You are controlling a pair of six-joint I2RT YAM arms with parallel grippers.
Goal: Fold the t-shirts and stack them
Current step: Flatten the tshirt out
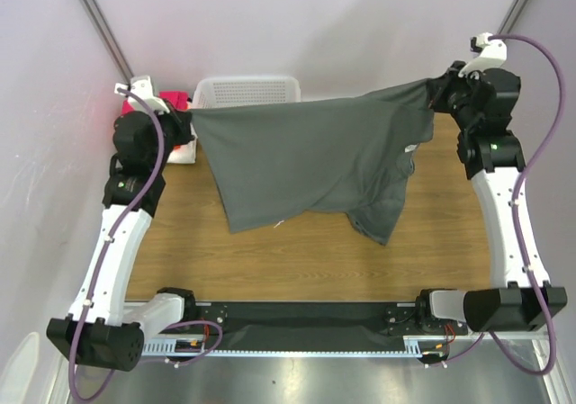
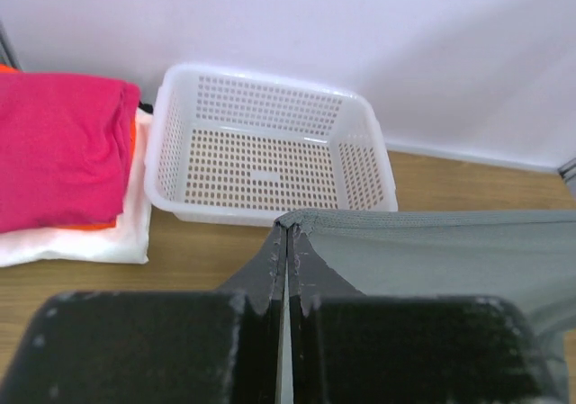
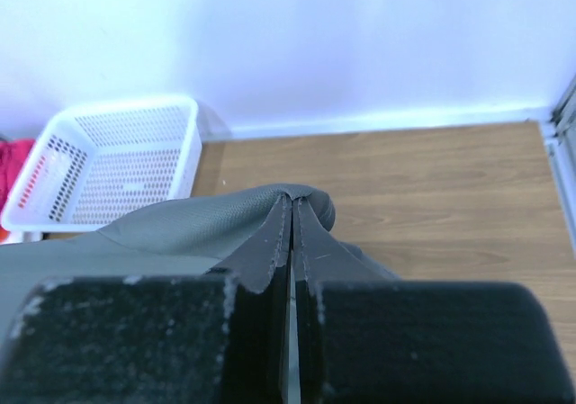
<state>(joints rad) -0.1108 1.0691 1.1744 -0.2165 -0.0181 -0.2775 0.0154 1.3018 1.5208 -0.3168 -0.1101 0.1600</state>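
A dark grey t-shirt hangs stretched in the air between my two arms, its lower part drooping to the wooden table. At the back left my left gripper is shut on one corner of it; the hem runs off to the right from the pinched tips. At the back right my right gripper is shut on the other corner, the cloth bunching over its tips. A folded stack of t-shirts lies at the far left: magenta-pink on top, a sliver of orange, white underneath.
A white plastic mesh basket stands at the back of the table by the wall, right of the folded stack. Bare wood shows in front of the hanging shirt.
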